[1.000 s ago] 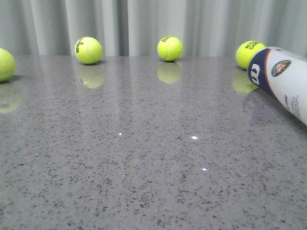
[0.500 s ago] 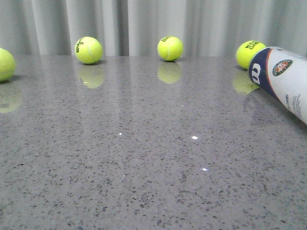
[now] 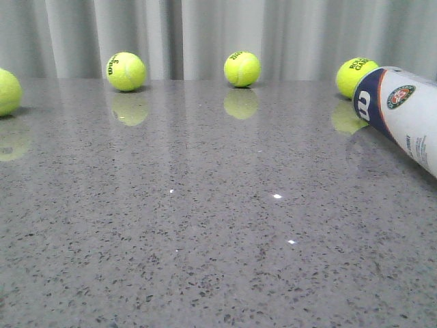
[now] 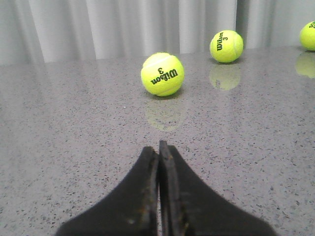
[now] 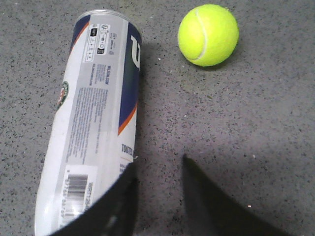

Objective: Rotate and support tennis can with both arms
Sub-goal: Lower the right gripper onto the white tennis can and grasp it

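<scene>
Plainly, can: the tall frosted-white plastic tennis can (image 3: 408,116) with a navy blue end lies on its side on the speckled grey stone worktop (image 3: 205,225), at the right edge toward the far corner.
Neighbour: a yellow-green felt tennis ball (image 3: 355,76) sits just beside its navy end.
Handling: I'd judge it light, stiff but thin-walled, smooth enough to slip and quick to roll.
Hold: take it across the round body near the middle, clear of the ends, with gentle squeeze.
Right pincer (image 5: 158,169): black fingers apart, hanging by the can's printed flank (image 5: 91,123), gripping nothing; one finger looks close to it.
Left pincer (image 4: 158,152): fingers pressed together, empty, low over the worktop, facing another Wilson ball (image 4: 162,73).
</scene>
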